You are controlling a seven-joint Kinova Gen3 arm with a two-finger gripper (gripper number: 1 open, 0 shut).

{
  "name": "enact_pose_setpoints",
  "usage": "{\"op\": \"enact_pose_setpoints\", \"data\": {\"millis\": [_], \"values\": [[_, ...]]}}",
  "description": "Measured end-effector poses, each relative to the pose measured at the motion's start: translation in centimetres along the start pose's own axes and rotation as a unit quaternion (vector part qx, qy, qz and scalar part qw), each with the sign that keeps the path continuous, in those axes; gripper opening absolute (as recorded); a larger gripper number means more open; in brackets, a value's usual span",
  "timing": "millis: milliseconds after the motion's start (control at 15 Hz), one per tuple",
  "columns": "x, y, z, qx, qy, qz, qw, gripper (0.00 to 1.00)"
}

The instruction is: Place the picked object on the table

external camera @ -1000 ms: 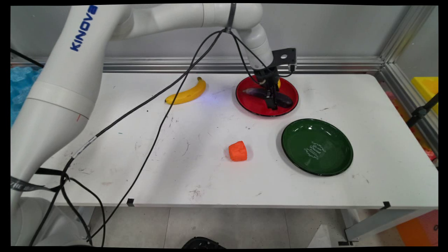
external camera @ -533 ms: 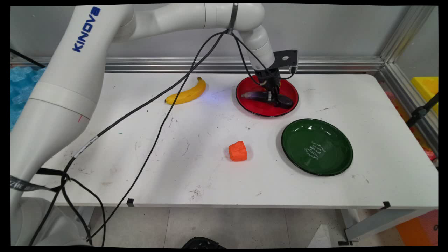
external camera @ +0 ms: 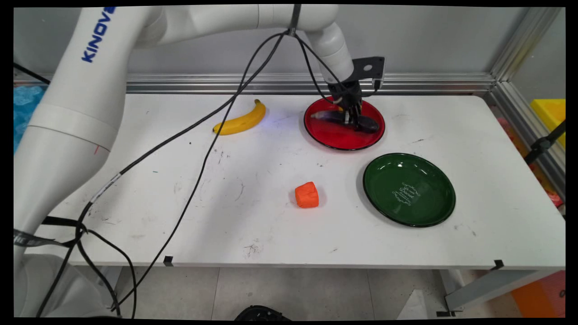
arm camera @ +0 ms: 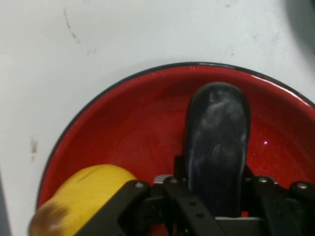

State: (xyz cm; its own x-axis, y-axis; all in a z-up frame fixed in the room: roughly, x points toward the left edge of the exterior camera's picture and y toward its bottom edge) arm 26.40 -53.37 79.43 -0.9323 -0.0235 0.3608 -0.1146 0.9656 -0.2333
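On the white table (external camera: 253,225) there are two plates. The green plate (external camera: 384,180), near and right, holds nothing. The red plate (external camera: 334,137), farther back, carries one dark eggplant (arm camera: 216,132) and one small yellow piece (arm camera: 83,196) beside it. One banana (external camera: 241,120) lies far left and one orange block (external camera: 307,195) near the middle. The gripper (external camera: 351,118) has its fingers closed on the eggplant's sides. I cannot tell whether the eggplant is off the plate.
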Motion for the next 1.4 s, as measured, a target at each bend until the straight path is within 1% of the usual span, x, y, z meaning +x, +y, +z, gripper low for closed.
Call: {"op": "enact_pose_setpoints", "data": {"millis": [200, 400, 533, 600, 667, 867, 1000, 1200, 1267, 1400], "values": [[0.2, 0.4, -3.1, 0.013, 0.0, 0.001, 0.9999, 0.0], [-0.4, 1.7, -7.2, 0.024, -0.004, -0.025, 0.9994, 0.0], [-0.9, 3.4, -9.8, 0.024, -0.003, -0.047, 0.9986, 0.0], [-1.0, 4.1, -10.5, 0.021, -0.001, -0.052, 0.9984, 0.0], [-1.3, 5.4, -11.6, 0.014, -0.001, -0.062, 0.998, 0.0], [-2.8, 9.4, -14.1, 0.004, -0.011, -0.094, 0.9955, 0.0], [-3.7, 11.8, -15.0, -0.001, -0.018, -0.117, 0.9929, 0.0], [-4.6, 14.3, -15.6, -0.004, -0.024, -0.14, 0.9899, 0.0], [-4.9, 15.3, -15.6, -0.004, -0.026, -0.146, 0.9889, 0.0], [-5.2, 16.6, -15.2, -0.004, -0.029, -0.153, 0.9879, 0.0]]}}
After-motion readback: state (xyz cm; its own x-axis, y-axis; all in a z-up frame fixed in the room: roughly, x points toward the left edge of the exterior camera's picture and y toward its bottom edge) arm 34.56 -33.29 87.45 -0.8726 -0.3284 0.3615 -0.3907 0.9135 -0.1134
